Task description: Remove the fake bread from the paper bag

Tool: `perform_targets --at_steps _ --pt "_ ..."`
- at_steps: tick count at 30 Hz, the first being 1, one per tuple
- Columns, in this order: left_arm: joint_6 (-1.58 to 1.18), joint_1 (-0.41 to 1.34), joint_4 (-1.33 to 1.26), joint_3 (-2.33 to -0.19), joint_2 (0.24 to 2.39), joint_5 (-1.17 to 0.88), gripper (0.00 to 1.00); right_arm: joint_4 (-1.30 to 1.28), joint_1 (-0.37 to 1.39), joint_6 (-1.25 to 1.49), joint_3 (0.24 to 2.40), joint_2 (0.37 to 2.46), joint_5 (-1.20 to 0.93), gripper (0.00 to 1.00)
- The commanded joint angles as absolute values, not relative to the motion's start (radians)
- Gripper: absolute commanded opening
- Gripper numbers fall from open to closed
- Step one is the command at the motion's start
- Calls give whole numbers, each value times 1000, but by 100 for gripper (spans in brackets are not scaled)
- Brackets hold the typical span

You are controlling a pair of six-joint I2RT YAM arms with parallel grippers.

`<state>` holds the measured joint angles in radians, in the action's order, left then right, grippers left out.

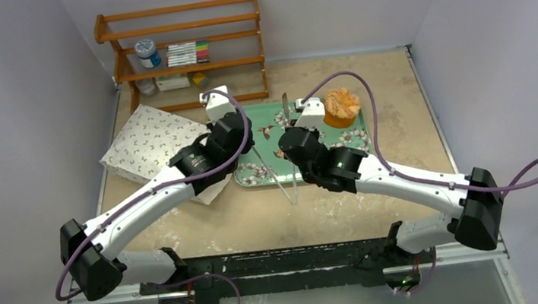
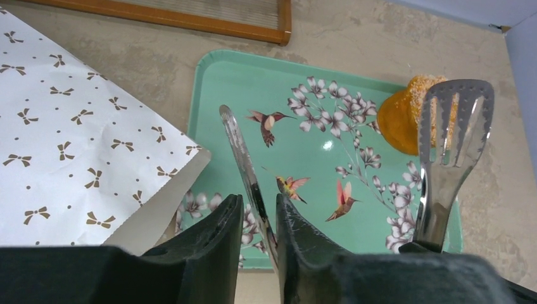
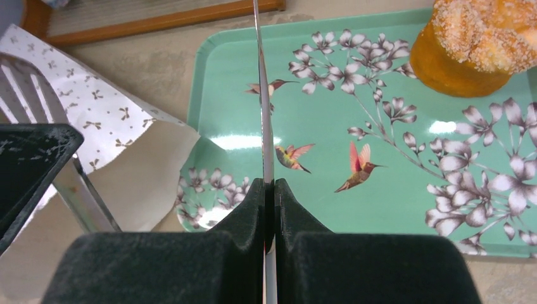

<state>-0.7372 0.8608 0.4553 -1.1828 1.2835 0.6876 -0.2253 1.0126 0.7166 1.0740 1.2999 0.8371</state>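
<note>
Paper bag [image 1: 153,138] lies flat on the left of the worktop [image 1: 258,214], mouth lapping the tray [image 3: 240,82] corner, can't see inside it. Left pincer [image 2: 258,201] is opening by one leg of the tongs [image 2: 453,126] and right pincer [image 3: 269,185] is clamped on the other. Both arms are stretched forward, wrists converging. One fake bread [image 1: 341,105] sits on the tray. Probably light, stiff and slippery, so I'd pinch it round the middle.

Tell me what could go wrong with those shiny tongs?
The tongs are thin and smooth, so they might twist or slip in the right hand. Their tips hover near the pastry on the tray and could knock it. The paper bag looks flat, so poking in might crumple it.
</note>
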Motion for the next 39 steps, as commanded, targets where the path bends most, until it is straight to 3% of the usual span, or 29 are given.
perform_targets --at_steps 1,5,11,17,26,37,39 --pt "-697 844 482 -1231 1313 749 34 -126 976 582 1099 1309 869 0" --pt "-690 844 461 -1262 1332 758 61 -87 976 529 1074 1321 803 0" --pt "-678 843 443 -1298 1345 794 72 -87 977 512 1043 1369 736 0" --pt "-661 844 408 -1302 1310 851 78 -61 976 486 1009 1440 662 0" --pt "-665 844 394 -1243 1208 924 79 -85 973 498 1017 1605 653 0" --pt "-653 844 407 -1233 1170 935 79 -76 895 525 1005 1661 605 0" --pt "-653 844 406 -1233 1171 933 79 -75 892 526 1006 1684 592 4"
